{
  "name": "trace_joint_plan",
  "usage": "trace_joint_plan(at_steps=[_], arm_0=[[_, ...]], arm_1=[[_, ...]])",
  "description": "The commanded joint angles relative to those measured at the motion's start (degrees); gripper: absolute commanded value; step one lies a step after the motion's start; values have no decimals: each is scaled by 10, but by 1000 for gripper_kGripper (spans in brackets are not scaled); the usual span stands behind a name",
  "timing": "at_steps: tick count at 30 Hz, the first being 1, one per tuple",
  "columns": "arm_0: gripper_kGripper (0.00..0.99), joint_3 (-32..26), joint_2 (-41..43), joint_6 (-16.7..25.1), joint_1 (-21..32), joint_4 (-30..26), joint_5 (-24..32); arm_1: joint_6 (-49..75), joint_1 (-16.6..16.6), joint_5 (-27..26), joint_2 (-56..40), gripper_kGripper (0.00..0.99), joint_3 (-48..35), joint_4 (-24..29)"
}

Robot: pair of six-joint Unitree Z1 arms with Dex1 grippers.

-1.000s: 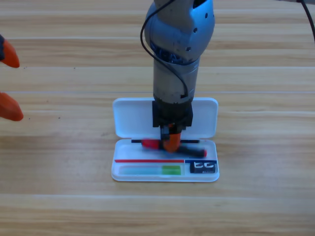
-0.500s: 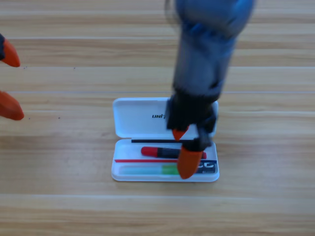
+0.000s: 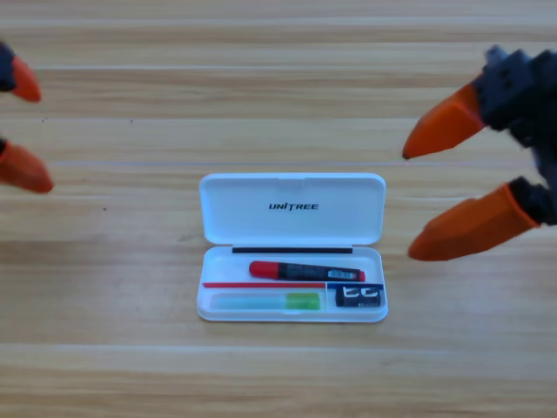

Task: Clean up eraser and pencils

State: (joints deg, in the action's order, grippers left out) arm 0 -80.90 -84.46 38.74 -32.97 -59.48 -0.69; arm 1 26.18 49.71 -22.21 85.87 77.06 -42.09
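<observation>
Right tool (image 3: 435, 205) now hangs at the right edge of the view, its two orange jaws spread wide with nothing between them. A second ago it stood straight down over the case, pinching the red-capped pencil; half a second ago it was already lifting off to the right. So the pencil has been let go and the arm has drawn back.

Left and below this tool, well apart from it, the white case (image 3: 292, 187) lies open on the desk (image 3: 104, 348). In its tray the red-capped pencil (image 3: 306, 271) rests in the upper compartment, now fully uncovered. Beneath it the pale pencil with the green end (image 3: 266, 301) lies in the lower left slot, and the eraser (image 3: 359, 297) sits in the small compartment at the lower right, the part of the tray nearest the tool.

Left tool (image 3: 22, 131) waits far across at the left edge, jaws parted and empty, much as before.

With all three things in the case, the tidying looks done, unless the lid is meant to be closed.
</observation>
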Motion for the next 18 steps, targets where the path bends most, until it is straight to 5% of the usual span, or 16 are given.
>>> trace_joint_plan(at_steps=[1,11,18], arm_0=[[990,-19,-70,11,38,74,-11],[982,-119,-212,11,66,139,25],[979,-124,-242,6,67,165,26]], arm_1=[[-13,-20,1,-59,963,-32,29],[-2,-20,-28,-70,974,-55,30],[-2,-20,-39,-78,974,-56,29]])
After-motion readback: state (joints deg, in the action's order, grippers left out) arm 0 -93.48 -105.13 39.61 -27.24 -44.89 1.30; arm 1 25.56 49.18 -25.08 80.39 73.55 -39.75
